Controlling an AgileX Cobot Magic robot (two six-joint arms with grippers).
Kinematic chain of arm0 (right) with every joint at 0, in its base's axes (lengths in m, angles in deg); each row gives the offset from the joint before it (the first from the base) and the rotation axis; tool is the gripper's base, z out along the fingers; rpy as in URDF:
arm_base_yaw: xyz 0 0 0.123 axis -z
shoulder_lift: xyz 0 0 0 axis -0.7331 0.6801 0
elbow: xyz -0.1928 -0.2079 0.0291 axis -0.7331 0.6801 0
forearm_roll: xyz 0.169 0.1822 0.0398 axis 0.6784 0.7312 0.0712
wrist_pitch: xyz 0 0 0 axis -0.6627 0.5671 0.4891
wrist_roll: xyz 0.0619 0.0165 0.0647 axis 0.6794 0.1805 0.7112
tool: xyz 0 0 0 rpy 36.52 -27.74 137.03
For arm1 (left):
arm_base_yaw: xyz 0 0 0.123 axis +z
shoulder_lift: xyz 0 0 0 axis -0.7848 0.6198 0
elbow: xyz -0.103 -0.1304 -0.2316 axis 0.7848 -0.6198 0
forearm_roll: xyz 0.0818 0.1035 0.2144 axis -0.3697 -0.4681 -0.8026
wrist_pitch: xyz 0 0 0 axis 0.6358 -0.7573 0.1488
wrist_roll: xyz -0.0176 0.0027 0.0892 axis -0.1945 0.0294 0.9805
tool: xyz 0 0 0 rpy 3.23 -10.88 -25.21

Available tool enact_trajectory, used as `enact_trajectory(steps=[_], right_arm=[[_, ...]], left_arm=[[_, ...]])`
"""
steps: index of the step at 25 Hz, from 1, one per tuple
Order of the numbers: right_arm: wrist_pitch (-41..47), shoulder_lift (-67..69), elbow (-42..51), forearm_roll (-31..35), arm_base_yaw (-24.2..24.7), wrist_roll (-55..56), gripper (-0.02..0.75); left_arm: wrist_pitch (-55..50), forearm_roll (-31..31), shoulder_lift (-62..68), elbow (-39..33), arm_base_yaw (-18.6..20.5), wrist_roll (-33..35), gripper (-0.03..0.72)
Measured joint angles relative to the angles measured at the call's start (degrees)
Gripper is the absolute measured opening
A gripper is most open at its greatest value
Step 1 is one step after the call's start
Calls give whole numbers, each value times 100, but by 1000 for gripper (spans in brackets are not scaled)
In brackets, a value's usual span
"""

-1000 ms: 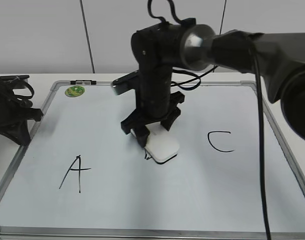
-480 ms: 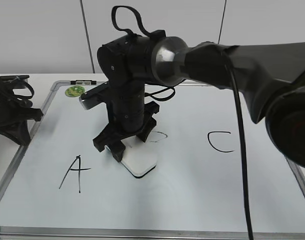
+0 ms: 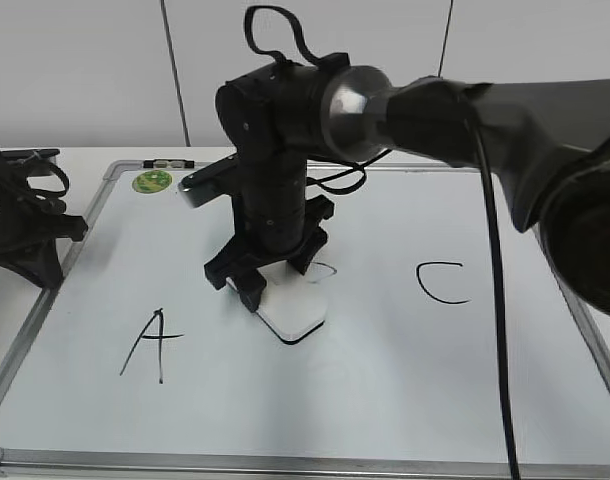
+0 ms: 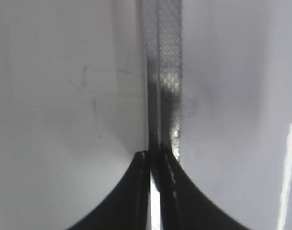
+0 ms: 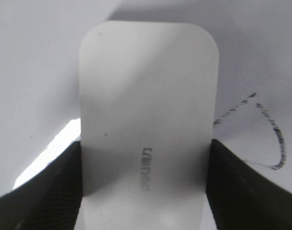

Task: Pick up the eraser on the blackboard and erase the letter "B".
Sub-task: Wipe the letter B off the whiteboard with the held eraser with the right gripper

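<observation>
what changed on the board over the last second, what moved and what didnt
The right gripper, shut on the white oblong plastic eraser, slid it left across the pale silver-framed whiteboard, then slightly back right. Of the black marker letter "B" only a faint lobe now shows beside the eraser. The black "A", black "C", green round magnet and left gripper stayed put.

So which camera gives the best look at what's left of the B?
The right wrist view: a faint curved remnant of the letter "B" shows large beside the eraser held by the right gripper. The exterior view shows only a small trace. The left wrist view shows none.
</observation>
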Motion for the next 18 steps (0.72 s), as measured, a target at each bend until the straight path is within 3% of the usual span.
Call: enact_trajectory(steps=[18], right_arm=[[0, 0, -33, -256, 943, 16, 545]], left_arm=[[-56, 9, 0, 10, 0, 0, 9]])
